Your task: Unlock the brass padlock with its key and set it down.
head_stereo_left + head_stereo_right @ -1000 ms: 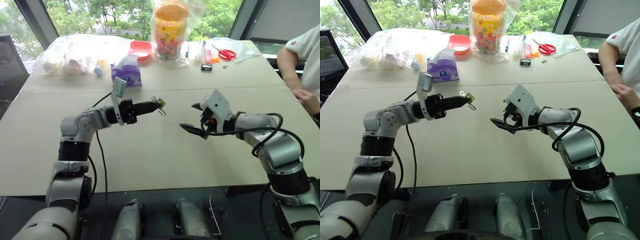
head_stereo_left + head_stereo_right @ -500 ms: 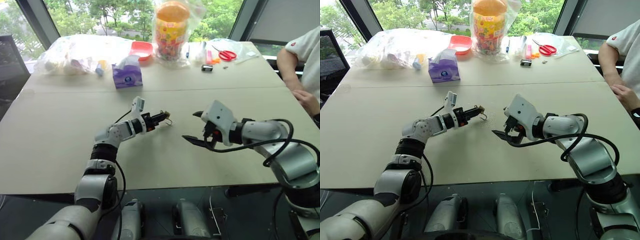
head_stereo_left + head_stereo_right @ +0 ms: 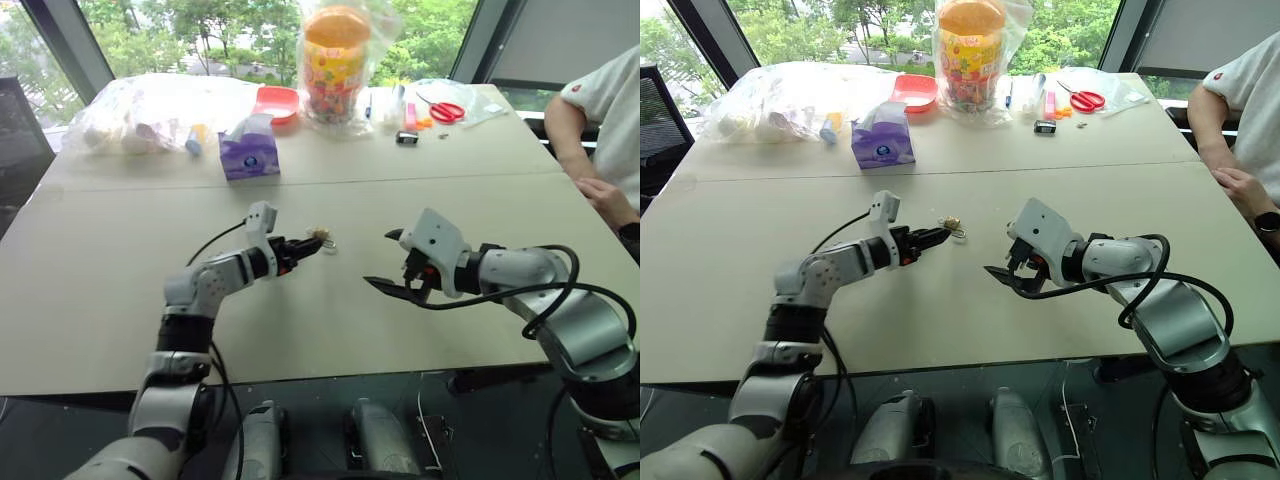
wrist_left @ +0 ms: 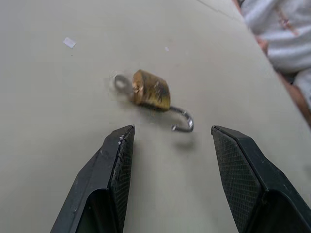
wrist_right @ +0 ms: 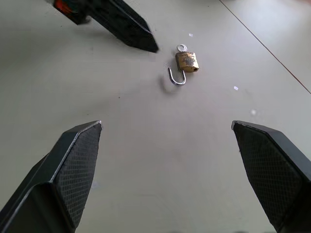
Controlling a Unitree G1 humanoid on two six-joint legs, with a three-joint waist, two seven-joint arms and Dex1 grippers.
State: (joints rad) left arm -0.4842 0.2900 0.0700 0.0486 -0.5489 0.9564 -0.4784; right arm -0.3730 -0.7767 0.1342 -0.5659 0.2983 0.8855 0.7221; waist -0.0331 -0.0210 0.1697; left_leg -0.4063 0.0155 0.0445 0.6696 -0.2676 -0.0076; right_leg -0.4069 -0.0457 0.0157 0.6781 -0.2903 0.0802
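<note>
Padlock (image 4: 151, 91) lies on the desk (image 3: 120, 250), shackle swung open, key (image 4: 121, 83) in its base. Left end effector (image 4: 167, 141) stands apart just beside it, holding nothing. Right end effector (image 5: 167, 141) gapes wide, empty.

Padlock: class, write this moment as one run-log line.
padlock: on table, shackle open | key: in lock | left pincer: open | right pincer: open

We see a beige table (image 3: 90, 290) made of two boards meeting at a seam. The brass padlock (image 4: 151, 90), shackle swung open, lies near the middle with the key (image 4: 121, 83) in it. Along the far edge sit a clear plastic bag (image 3: 150, 105), purple tissue box (image 3: 249, 150), red tray (image 3: 279, 101), bagged snack jar (image 3: 335, 55) and red-handled scissors (image 3: 444, 109).
</note>
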